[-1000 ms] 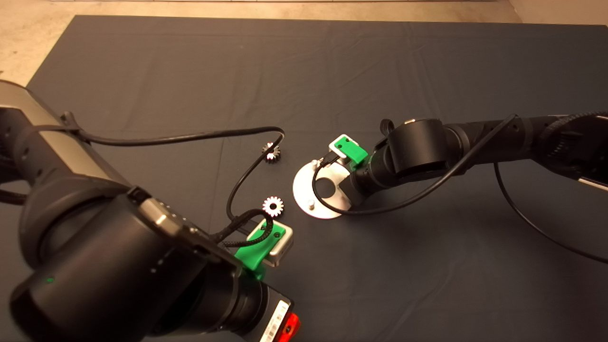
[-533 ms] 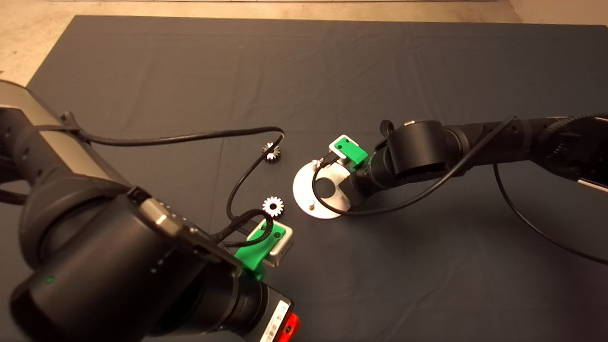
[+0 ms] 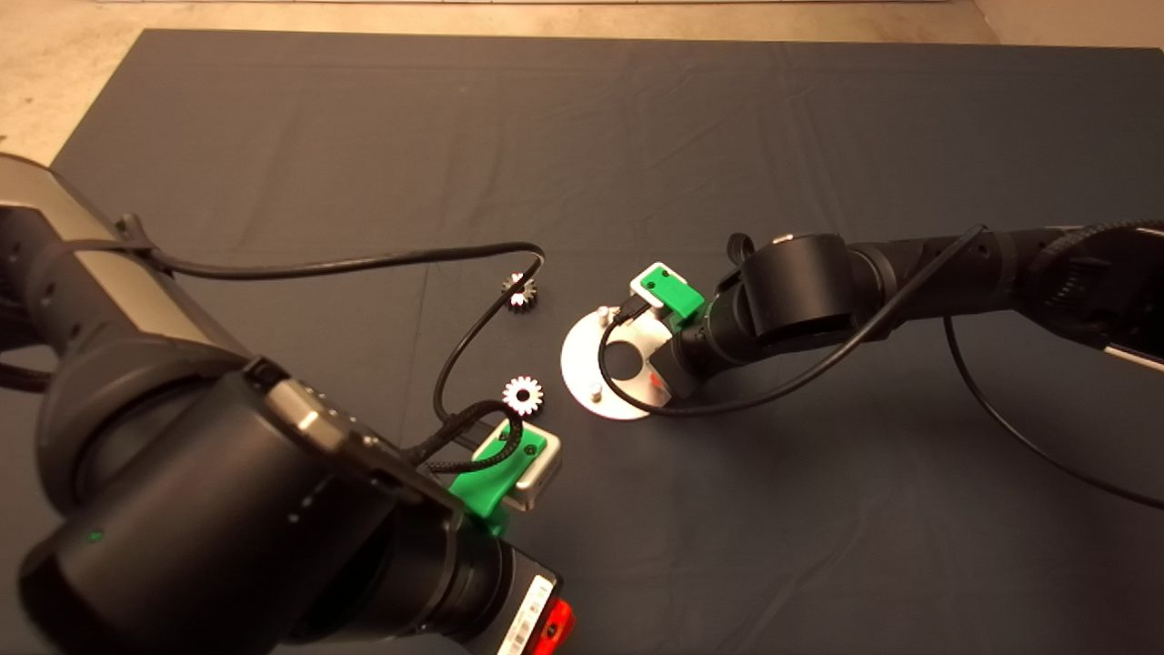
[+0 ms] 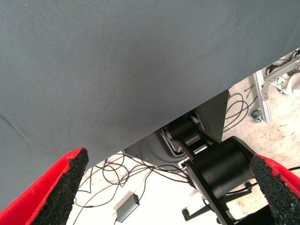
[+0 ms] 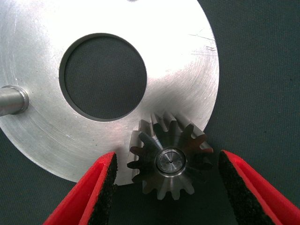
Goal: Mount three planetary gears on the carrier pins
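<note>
Dark mat (image 3: pixel 637 136) covers the bench. At lower left the left tool (image 4: pixel 173 187) waits, fingers wide apart and empty, above the mat. Near it lie two loose gears (image 3: pixel 523 394) (image 3: pixel 520 292). Right of them sits the disc (image 3: pixel 582 364), two pins (image 3: pixel 601 312) (image 3: pixel 594 392) bare. Over the disc's right side, the right tool (image 5: pixel 166 187) stands apart around a third gear (image 5: pixel 169 161) seated on its pin, pads (image 5: pixel 105 187) not touching it.

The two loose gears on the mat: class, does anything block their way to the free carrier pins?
Nothing solid stands between gear, gear and the free pins; only the left arm's cable crosses beside them.
</note>
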`<control>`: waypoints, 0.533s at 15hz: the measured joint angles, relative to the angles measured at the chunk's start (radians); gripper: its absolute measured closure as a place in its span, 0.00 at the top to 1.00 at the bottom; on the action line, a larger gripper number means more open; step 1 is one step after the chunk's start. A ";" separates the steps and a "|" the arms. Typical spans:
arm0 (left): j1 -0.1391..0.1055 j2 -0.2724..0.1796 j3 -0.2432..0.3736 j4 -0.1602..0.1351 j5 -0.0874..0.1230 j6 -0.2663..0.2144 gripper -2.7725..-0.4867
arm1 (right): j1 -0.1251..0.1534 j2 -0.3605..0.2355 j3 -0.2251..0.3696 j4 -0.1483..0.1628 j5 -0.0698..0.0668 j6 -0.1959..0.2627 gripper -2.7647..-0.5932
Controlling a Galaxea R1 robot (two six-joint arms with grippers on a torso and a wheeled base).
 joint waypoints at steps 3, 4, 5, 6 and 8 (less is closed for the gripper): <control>0.000 -0.002 0.000 0.000 0.000 0.000 0.89 | 0.004 -0.001 0.000 0.008 0.000 0.000 0.48; 0.000 -0.002 0.000 0.000 0.000 0.000 0.89 | 0.009 -0.003 0.000 0.021 0.000 0.000 0.51; 0.000 -0.002 0.000 0.000 0.000 0.000 0.89 | 0.018 -0.005 0.000 0.057 0.001 0.001 0.52; 0.000 -0.002 0.000 0.000 0.000 0.000 0.89 | 0.025 -0.006 0.000 0.097 0.000 0.001 0.52; 0.000 -0.002 0.000 0.000 0.000 0.000 0.89 | 0.035 -0.006 0.001 0.163 0.000 0.001 0.52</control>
